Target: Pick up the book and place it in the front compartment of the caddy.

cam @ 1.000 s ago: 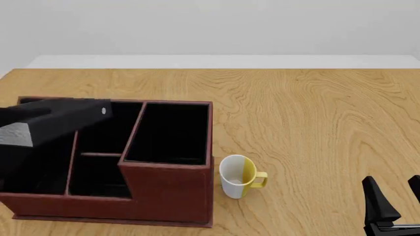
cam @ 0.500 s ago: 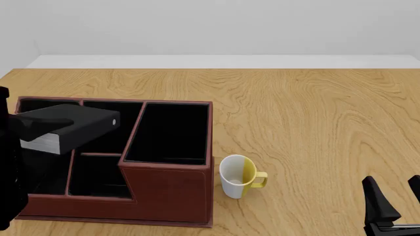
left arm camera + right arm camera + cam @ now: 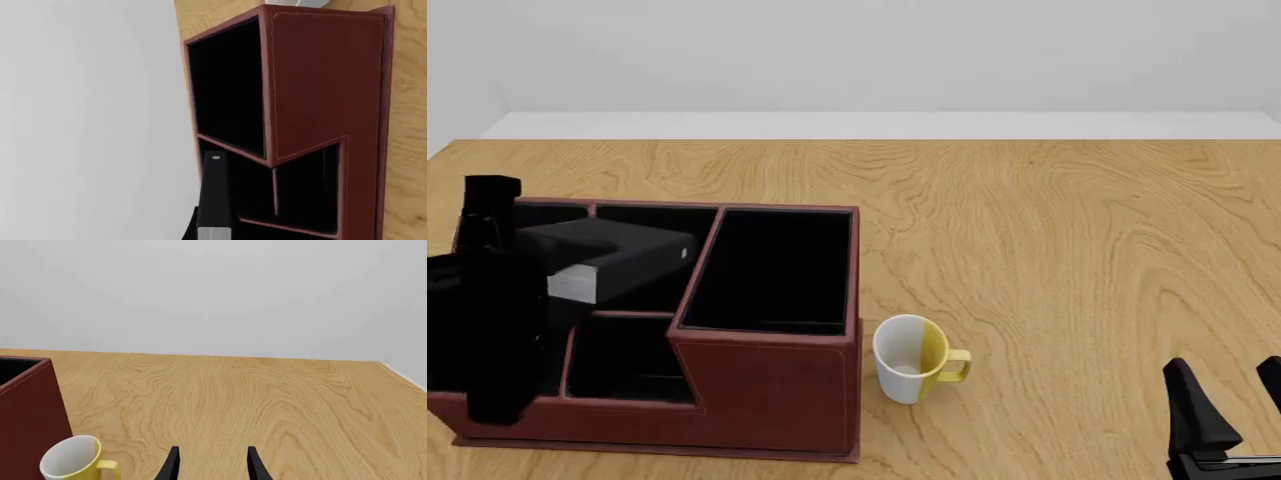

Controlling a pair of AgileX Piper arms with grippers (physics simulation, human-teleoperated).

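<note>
My front view shows the left gripper (image 3: 527,262) clamping the book (image 3: 614,258) over the caddy (image 3: 777,385). The book juts rightward from it; my right gripper (image 3: 210,462) rests open.

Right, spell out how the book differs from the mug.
The book is flat, black with grey page edges, held tilted over the caddy by the left pincer; the mug is round, white and yellow, standing upright on the table beside the caddy. Both are much smaller than the caddy.

The left arm (image 3: 487,300) hides the caddy's (image 3: 777,390) left compartments.
</note>
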